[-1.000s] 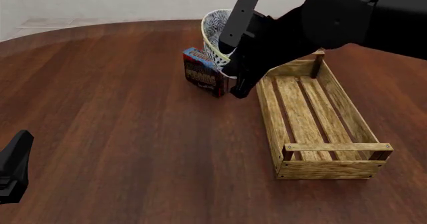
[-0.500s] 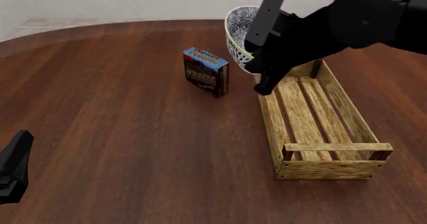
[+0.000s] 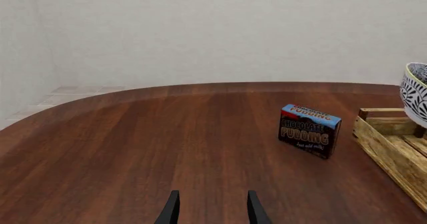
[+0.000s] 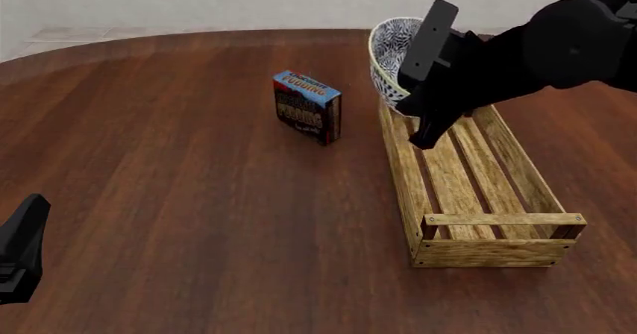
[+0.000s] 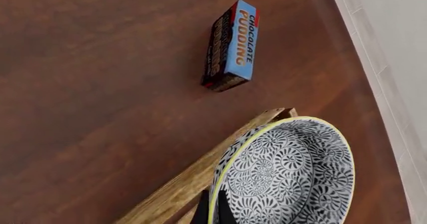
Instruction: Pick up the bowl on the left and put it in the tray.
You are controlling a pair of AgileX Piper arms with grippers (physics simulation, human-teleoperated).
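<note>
Above the far end of the tray point(image 4: 468, 192), the right gripper point(image 5: 211, 210) pinches the tilted bowl point(image 4: 390, 51) by its rim, while the left gripper point(image 3: 211, 211) rests parted, holding nothing.

In the front view the right arm hides part of the bowl point(image 4: 386, 57) and the far end of the tray point(image 4: 400, 171). The left tool point(image 4: 20, 250) is cut off at that picture's edge. The left wrist view crops bowl and tray.
</note>
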